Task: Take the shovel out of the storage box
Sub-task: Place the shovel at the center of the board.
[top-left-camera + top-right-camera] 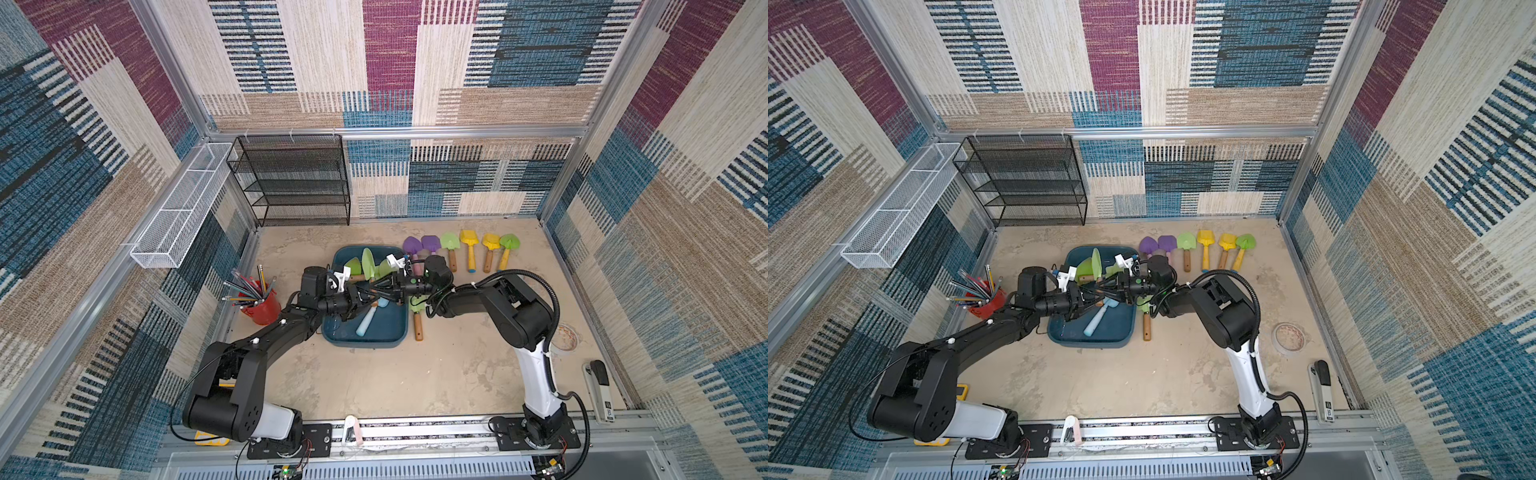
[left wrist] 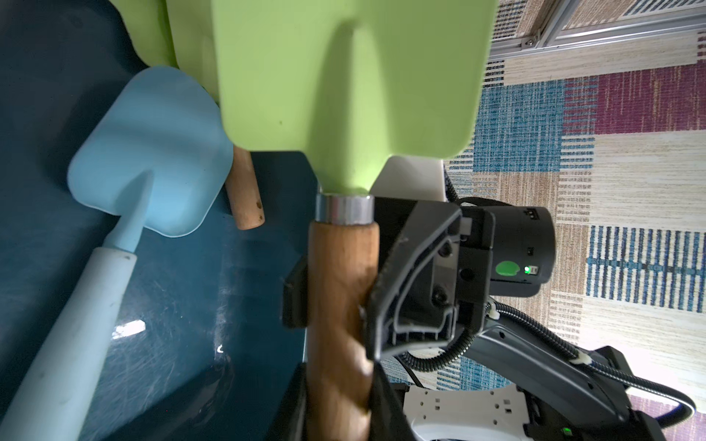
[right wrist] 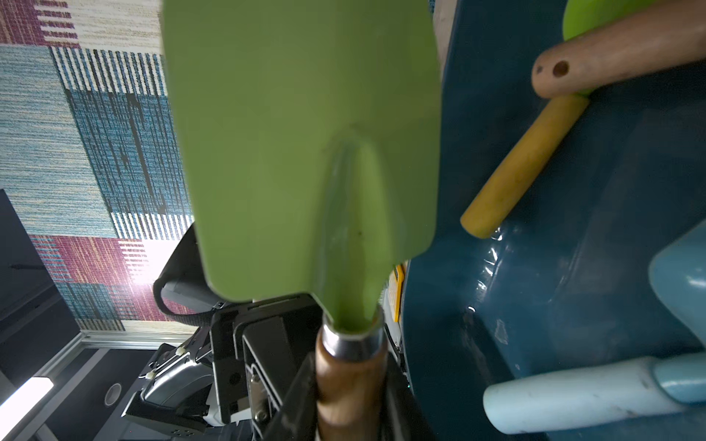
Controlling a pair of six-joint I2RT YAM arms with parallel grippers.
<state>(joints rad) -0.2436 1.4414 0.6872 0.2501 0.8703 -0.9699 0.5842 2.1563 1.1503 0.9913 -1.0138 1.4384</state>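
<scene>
Pinching shovel handle, left fingers mostly cut off, right fingers clamped there too, one half hidden

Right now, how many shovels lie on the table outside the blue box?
7. Six in a row at the back: two purple, green, two yellow, green. One green lies beside the storage box. Others may be hidden.

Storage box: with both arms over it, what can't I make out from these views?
Butt of the green-bladed, wooden-handled shovel: cut off by the frame edge in both wrist views, beyond the left gripper and right gripper clamping it.
Its blade tip: cut off likewise.
Shovels left in the dark teal plastic storage box: in both top views the grippers cover its middle.
The yellow handle's blade: right wrist view, behind another wooden handle.
</scene>
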